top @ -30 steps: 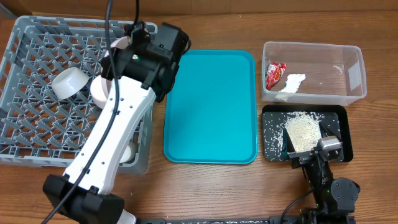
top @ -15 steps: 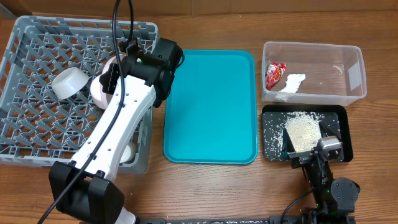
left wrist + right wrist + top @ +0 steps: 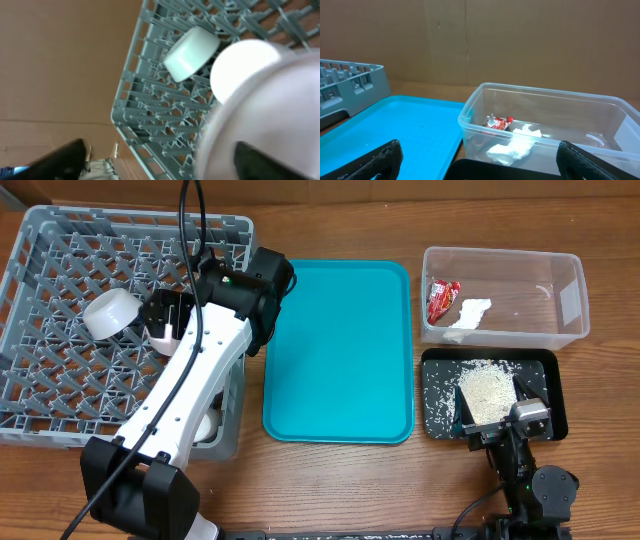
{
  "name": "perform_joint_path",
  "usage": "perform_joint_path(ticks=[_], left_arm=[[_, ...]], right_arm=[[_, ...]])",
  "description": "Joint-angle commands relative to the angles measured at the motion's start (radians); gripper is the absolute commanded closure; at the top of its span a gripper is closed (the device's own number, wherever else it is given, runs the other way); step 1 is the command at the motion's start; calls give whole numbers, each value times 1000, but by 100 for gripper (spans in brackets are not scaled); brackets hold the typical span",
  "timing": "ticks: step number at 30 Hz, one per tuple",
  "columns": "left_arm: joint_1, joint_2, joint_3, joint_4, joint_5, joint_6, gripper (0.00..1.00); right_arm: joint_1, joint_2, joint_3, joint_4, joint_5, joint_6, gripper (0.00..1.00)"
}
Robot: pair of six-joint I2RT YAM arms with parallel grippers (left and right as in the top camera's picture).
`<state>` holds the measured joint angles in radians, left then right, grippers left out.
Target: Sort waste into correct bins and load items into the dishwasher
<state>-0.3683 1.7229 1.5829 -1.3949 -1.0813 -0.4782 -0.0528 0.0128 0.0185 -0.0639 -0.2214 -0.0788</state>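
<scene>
Fingers (image 3: 60,157) of the left gripper (image 3: 163,315) are letting go of a pale bowl (image 3: 160,336) above the grey dish rack (image 3: 60,415), with the arm stretching diagonally over its right wall. The right gripper (image 3: 495,428) is sitting wide open and empty beside the black tray (image 3: 545,370).

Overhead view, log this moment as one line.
left pincer over dish rack, pale dish against it, grip unclear | white bowl in rack | right pincer open near black tray | red wrapper, tissue in clear tub

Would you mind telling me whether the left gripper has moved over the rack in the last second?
Yes. The left gripper, with its pale bowl, moved lower over the grey rack.
</scene>
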Motion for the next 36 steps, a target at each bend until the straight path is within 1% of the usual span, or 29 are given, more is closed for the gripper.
perform_joint_path(ticks=[1, 4, 8, 11, 13, 18, 20, 24, 28, 31, 34, 36], left_arm=[[2, -1, 52, -18, -50, -32, 0], [2, -25, 134, -44, 11, -33, 0], [2, -95, 257, -53, 139, -34, 0], [1, -183, 328, -53, 247, 0, 0], [-5, -267, 349, -53, 302, 29, 0], [-27, -465, 349, -98, 378, 33, 0], [-32, -549, 349, -127, 467, 33, 0], [-32, -675, 349, -158, 707, 33, 0], [-32, -764, 349, -194, 873, 33, 0], [-32, -805, 349, -217, 899, 33, 0], [-32, -826, 349, -296, 903, 29, 0], [-32, -832, 348, -291, 918, 24, 0]], right_arm=[[-8, -10, -11, 6, -1, 0, 0], [-8, -10, -11, 6, -1, 0, 0], [-8, -10, -11, 6, -1, -1, 0], [-8, -10, -11, 6, -1, -1, 0], [-8, -10, -11, 6, -1, 0, 0], [-8, -10, -11, 6, -1, -1, 0], [-8, -10, -11, 6, -1, 0, 0], [-8, -10, -11, 6, -1, 0, 0], [-8, -10, -11, 6, -1, -1, 0], [-8, -10, -11, 6, -1, 0, 0], [-8, -10, -11, 6, -1, -1, 0], [-8, -10, -11, 6, -1, -1, 0]])
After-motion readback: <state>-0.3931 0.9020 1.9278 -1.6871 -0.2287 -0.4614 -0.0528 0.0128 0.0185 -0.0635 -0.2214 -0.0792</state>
